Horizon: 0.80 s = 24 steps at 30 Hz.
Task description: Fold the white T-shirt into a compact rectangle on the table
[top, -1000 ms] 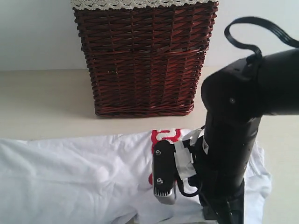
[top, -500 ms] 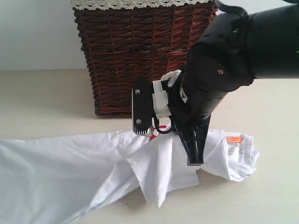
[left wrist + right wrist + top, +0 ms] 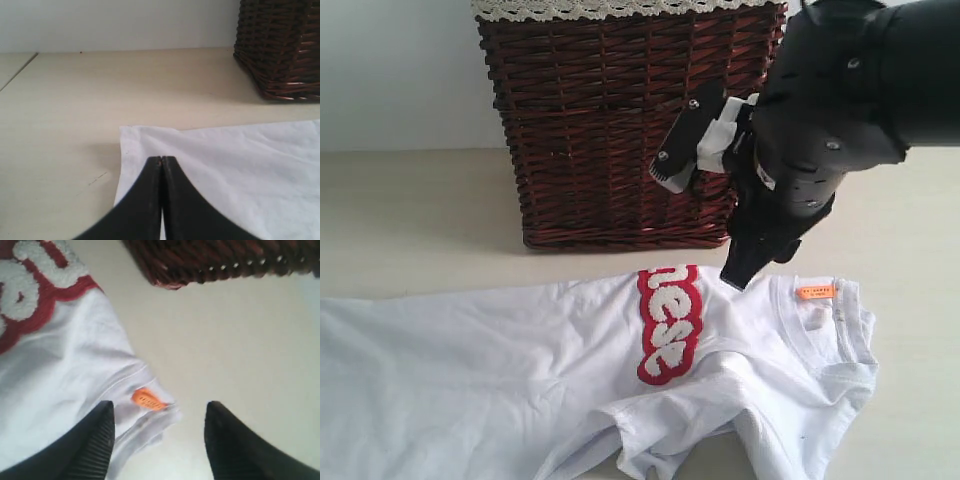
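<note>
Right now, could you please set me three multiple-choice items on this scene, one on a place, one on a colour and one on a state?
1. Where does the wicker basket stand? A on the white T-shirt; B on the table beyond the shirt; C on its side beside the shirt.
2. What colour is the small tag at the shirt's collar? A green; B blue; C orange.
3. How is the right gripper? A open, holding nothing; B shut on the shirt; C shut on the basket.
Answers: 1 B, the basket stands upright on bare table past the shirt's far edge. 2 C, the tag shows orange in both the exterior and right wrist views. 3 A, its jaws stand apart above the collar, gripping nothing.
</note>
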Each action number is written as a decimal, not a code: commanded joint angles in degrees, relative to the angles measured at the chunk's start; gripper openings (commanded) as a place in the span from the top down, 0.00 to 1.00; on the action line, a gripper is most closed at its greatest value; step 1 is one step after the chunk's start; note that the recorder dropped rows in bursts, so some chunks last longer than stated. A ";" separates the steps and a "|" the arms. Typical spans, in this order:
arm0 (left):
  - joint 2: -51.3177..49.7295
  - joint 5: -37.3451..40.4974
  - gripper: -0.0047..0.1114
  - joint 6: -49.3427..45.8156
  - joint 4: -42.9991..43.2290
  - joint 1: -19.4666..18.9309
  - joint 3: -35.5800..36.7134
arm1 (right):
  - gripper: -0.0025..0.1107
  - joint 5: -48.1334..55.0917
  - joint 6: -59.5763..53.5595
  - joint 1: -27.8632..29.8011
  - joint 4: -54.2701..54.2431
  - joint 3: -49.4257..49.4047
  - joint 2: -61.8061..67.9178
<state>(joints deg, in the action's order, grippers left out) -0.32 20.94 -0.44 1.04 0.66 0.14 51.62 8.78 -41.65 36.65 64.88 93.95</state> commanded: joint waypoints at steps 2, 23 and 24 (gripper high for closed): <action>0.32 -0.46 0.96 -0.08 0.21 -0.22 -0.14 | 0.54 7.24 -19.25 1.60 -36.65 0.07 -1.58; 0.32 -0.46 0.96 -0.08 0.21 -0.22 -0.14 | 0.58 -10.49 -35.96 -29.04 -17.36 -10.52 -1.42; 0.32 -0.46 0.96 -0.08 0.21 -0.22 -0.14 | 0.58 -9.42 -35.26 -30.09 -15.51 -10.52 -0.22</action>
<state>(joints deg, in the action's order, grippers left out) -0.32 20.94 -0.44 1.04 0.66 0.14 41.06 -29.45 -69.43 14.72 54.49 91.47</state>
